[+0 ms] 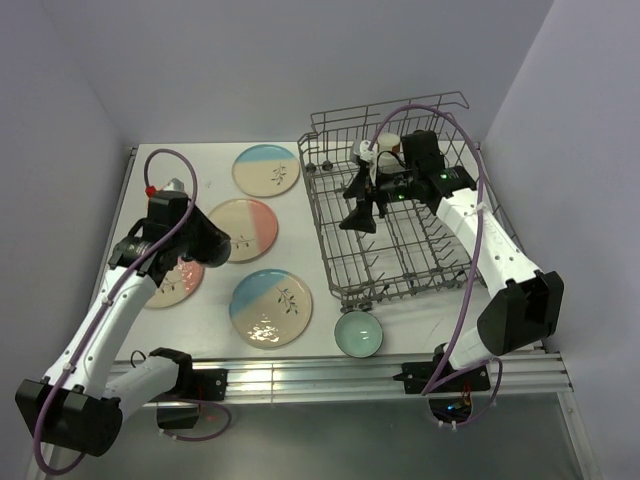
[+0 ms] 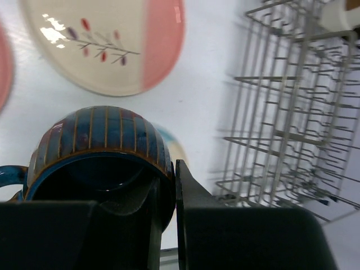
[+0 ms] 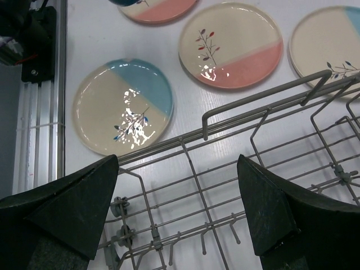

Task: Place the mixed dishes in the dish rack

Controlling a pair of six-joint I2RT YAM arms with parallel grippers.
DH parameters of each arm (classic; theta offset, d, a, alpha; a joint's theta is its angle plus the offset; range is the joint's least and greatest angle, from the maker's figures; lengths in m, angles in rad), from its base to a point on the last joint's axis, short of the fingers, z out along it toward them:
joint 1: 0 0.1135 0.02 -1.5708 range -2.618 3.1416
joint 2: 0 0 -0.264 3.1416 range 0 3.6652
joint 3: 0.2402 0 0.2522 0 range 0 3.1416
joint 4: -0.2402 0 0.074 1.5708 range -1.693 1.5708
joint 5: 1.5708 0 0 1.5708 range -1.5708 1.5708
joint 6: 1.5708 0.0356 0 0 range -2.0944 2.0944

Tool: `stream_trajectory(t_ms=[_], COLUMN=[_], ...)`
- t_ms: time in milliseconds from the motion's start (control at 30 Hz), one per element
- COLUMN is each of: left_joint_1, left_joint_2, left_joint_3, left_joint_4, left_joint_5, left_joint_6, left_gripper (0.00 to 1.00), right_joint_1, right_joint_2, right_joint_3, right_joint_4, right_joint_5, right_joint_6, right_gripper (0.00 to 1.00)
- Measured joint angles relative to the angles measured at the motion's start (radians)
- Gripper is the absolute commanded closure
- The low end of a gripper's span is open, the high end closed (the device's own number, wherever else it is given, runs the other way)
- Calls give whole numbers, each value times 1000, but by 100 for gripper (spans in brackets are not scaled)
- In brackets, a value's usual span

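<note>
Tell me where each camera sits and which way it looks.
Top external: above and behind the robot, looking down at left arm, right arm and dish rack.
Left wrist: on the left hand, facing its dark-blue mug and a pink plate.
Right wrist: on the open right hand, looking down over the rack rim.
Shared: both wrist views show that plate.

The top external camera looks down from above and behind the near edge of the table (image 1: 210, 160) at 6 o'clock, far enough to take in the whole dish rack (image 1: 395, 262) toward 2 o'clock. The left wrist camera sits tight against the dark-blue mug (image 2: 101, 132) at 9 o'clock and faces the rack at 3 o'clock. The right wrist camera looks down from close above the rack's rim, and both wrist views share the pink-and-cream plate (image 2: 107, 45) near 12 o'clock
</note>
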Motion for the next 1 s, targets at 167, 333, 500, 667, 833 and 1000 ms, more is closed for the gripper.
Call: stream_trajectory(t_ms=[167, 333, 500, 667, 833, 1000], left_joint_1=[14, 34, 40, 40, 36, 9], left_joint_2=[-1, -13, -12, 0, 34, 41], left_joint_3=[43, 46, -21, -156, -229, -232], left_joint_4=[56, 169, 461, 805, 1086, 1318], left_joint_5=[92, 212, 369, 463, 475, 430], left_joint_6=[-38, -124, -313, -586, -830, -999], left_gripper=[100, 100, 100, 100, 100, 100], right_joint_1=[25, 62, 93, 148, 189, 189], right_joint_2=[0, 0, 0, -1, -1, 4], right_joint_3=[0, 4, 3, -33, -149, -276], right_joint_4=[-1, 3, 84, 324, 665, 1040], right_joint_5=[-5, -37, -121, -142, -118, -87], right_joint_6=[-8, -11, 67, 245, 481, 768], right_gripper=[5, 4, 0, 0, 0, 0])
